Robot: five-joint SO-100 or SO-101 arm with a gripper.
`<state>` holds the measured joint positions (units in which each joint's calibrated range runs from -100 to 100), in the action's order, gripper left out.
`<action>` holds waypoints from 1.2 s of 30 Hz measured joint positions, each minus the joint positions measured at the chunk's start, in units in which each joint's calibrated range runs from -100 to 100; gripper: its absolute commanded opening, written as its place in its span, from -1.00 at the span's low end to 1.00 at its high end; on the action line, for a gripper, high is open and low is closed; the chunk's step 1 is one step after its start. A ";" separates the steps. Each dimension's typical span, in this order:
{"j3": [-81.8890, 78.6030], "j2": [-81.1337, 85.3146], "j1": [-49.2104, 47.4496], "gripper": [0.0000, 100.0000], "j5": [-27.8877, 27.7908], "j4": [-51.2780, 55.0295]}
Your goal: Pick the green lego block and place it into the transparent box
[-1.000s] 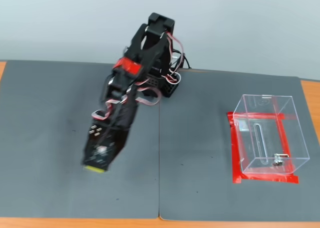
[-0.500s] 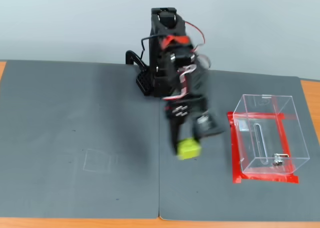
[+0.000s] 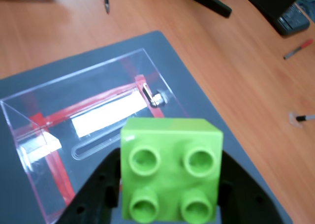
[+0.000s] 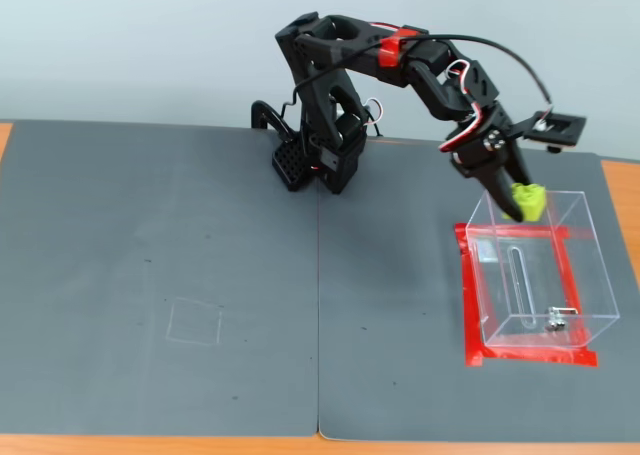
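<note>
The green lego block (image 3: 170,167) fills the lower middle of the wrist view, studs toward the camera, clamped between black fingers (image 3: 93,194) on both sides. In the fixed view my gripper (image 4: 520,207) is shut on the green lego block (image 4: 529,199) and holds it in the air over the back rim of the transparent box (image 4: 560,275). The transparent box (image 3: 88,135) lies below the block in the wrist view, open side up, with a slot and a small metal latch (image 3: 153,98) on one face.
Red tape (image 4: 472,305) marks the box's spot on the grey mat (image 4: 160,275). A faint square outline (image 4: 194,321) sits on the mat's left half. The arm's base (image 4: 320,160) stands at the mat's back edge. Pens (image 3: 298,49) lie on the wooden table.
The arm has swung from the mat's left front to the right, carrying the green block up to the box's top rim.
</note>
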<state>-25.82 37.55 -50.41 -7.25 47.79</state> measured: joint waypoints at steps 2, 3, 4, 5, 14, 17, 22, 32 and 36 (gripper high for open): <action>0.00 0.00 -2.73 -0.82 0.05 -1.39; 0.09 0.00 -3.91 -0.82 -0.10 -1.91; 0.09 -0.25 -5.31 -0.82 -0.24 -2.34; 0.09 -0.85 -5.82 -0.82 -0.24 -2.60; 3.68 -9.77 -8.25 -0.82 -0.15 -4.16; 6.02 -13.00 -8.77 -0.82 -0.15 -4.16; 8.89 -17.42 -8.70 -0.82 -0.15 -4.16; 10.60 -21.92 -8.77 -0.81 -0.15 -4.16; 10.60 -22.51 -8.62 -0.61 -0.15 -4.16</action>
<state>-15.22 15.04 -59.03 -7.40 43.63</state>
